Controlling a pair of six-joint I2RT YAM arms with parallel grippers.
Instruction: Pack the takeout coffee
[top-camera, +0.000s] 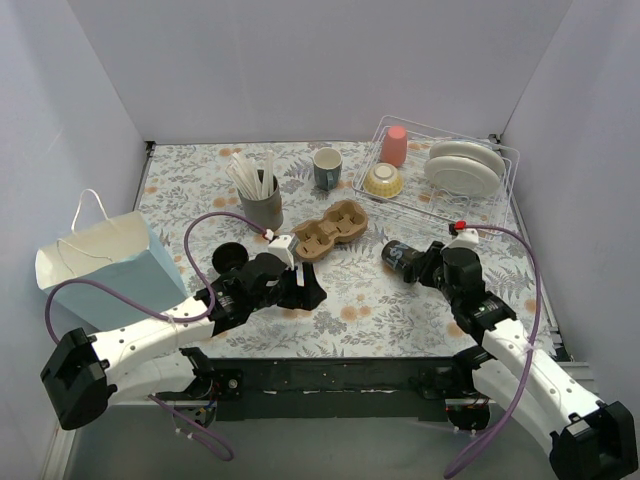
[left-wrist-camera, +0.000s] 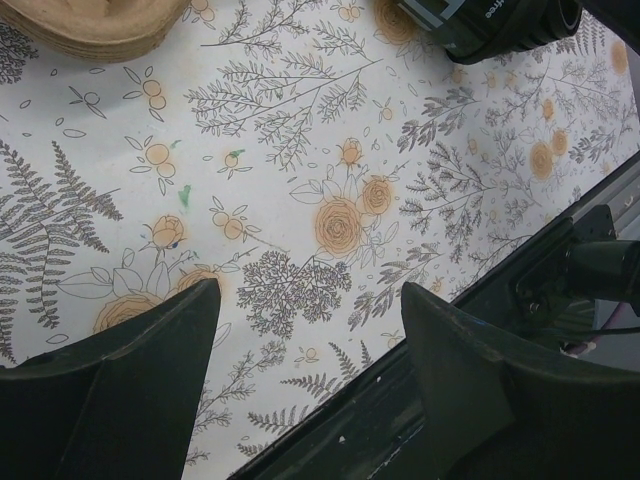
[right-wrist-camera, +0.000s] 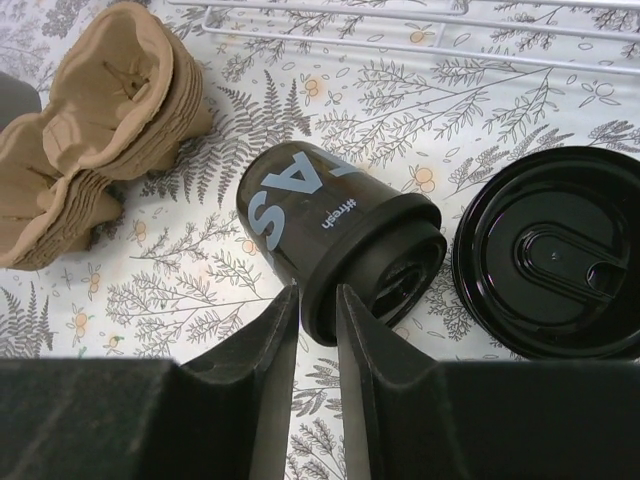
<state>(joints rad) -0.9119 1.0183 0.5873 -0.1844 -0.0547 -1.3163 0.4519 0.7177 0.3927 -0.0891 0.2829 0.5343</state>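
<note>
Cup (right-wrist-camera: 310, 215) on its side, base toward carrier (right-wrist-camera: 90, 160), rim not yet pinched in right tool (right-wrist-camera: 318, 310); left tool (left-wrist-camera: 310, 295) agape.

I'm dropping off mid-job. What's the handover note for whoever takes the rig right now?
Left gripper: open, empty, over bare tablecloth.
Right gripper: jaws narrow, astride the lid rim of the tipped black cup; grip not confirmed.
Elsewhere: black lid beside it, cup beneath not visible; second black cup by the left arm; cardboard trays mid-table; paper bag far left.
Done: no cup sits in the trays.
Left: all the packing.
</note>
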